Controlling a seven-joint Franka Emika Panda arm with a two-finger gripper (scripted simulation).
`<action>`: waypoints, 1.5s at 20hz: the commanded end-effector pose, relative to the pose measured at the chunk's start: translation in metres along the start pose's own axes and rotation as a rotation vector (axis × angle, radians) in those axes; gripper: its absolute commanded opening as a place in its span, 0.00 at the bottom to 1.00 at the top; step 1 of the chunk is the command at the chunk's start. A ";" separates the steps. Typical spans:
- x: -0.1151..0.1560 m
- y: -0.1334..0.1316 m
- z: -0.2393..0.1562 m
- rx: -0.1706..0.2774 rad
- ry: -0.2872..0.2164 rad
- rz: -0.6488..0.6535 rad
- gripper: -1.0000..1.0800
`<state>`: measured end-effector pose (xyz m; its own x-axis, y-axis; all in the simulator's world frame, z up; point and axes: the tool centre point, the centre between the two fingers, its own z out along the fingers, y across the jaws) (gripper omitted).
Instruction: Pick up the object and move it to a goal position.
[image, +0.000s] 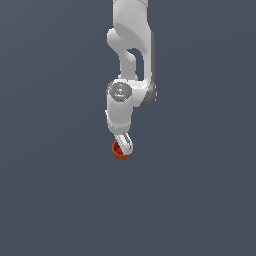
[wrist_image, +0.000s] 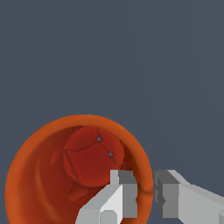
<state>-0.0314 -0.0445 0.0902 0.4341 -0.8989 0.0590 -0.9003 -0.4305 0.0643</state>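
The white arm (image: 129, 55) reaches down over the grey worktop (image: 55, 200), and its end effector (image: 123, 145) sits at the orange-red cup (image: 120, 151), which shows just below the wrist. In the wrist view the cup (wrist_image: 39, 183) faces the camera with its darker red inside open, and the fingers (wrist_image: 124, 192) straddle its rim, one inside and one outside, pinching the cup's wall between them
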 end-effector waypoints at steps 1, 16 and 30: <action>0.001 -0.005 -0.014 0.002 0.001 0.000 0.00; 0.009 -0.049 -0.143 0.001 0.002 0.000 0.00; 0.017 -0.089 -0.248 0.002 0.001 -0.002 0.00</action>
<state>0.0606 -0.0028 0.3231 0.4356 -0.8982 0.0591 -0.8996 -0.4321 0.0637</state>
